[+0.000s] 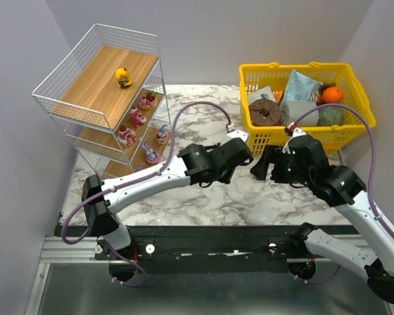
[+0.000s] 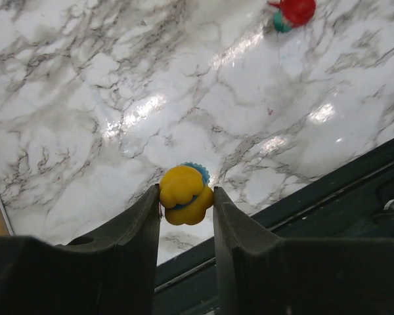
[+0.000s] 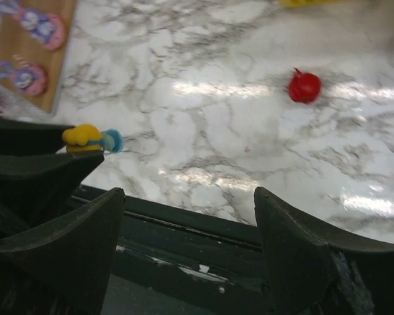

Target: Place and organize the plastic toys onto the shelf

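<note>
My left gripper point(image 2: 186, 198) is shut on a yellow duck point(image 2: 185, 193) with a blue base, held at the fingertips well above the marble. From the right wrist view the same duck point(image 3: 85, 136) shows at the left. A small red toy point(image 3: 304, 86) lies alone on the marble; the left wrist view has this red toy point(image 2: 295, 10) at its top edge. My right gripper point(image 3: 189, 197) is open and holds nothing. On the shelf point(image 1: 95, 82) at far left stand another yellow duck point(image 1: 123, 77) on top, and pink point(image 1: 137, 117) and purple point(image 1: 151, 154) figurines lower down.
A yellow basket point(image 1: 302, 98) of groceries stands at the back right, just behind the right arm. Both grippers point(image 1: 241, 156) point(image 1: 261, 165) are near the middle of the marble table point(image 1: 203, 197). The dark near rail point(image 3: 203, 230) runs below the right fingers.
</note>
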Available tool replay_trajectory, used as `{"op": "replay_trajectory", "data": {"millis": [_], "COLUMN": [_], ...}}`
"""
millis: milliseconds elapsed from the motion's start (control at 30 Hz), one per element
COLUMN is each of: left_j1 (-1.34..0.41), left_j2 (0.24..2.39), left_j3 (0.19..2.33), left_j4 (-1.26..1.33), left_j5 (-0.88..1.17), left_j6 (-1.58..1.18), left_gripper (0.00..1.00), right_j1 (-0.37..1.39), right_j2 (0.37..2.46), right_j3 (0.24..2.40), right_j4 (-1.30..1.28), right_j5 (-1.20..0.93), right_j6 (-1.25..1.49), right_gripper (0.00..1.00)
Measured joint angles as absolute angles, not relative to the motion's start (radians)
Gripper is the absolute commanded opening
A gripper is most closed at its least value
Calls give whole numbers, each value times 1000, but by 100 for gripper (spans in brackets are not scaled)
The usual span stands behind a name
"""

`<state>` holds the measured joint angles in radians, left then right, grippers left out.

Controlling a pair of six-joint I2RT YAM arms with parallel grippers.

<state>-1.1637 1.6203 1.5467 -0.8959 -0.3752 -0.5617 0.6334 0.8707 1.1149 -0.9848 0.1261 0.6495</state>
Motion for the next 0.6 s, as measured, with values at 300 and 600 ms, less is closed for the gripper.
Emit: {"op": "replay_trajectory", "data": {"millis": [300,600], "left_j1": [-1069,-1061], "left_j2": [1621,1610], "left_j3": [1921,2120], "left_j4": [-1216,-1317], "left_j5": [-361,-283], "left_j6": [-706,-757], "left_gripper": [0,0], "right_j1": [633,636], "right_j2": [783,880], "right_j3": [1072,1075], "right_j4": [-602,-406], "right_j5": [-180,-459], "right_j6": [395,237], "right_gripper": [89,89]}}
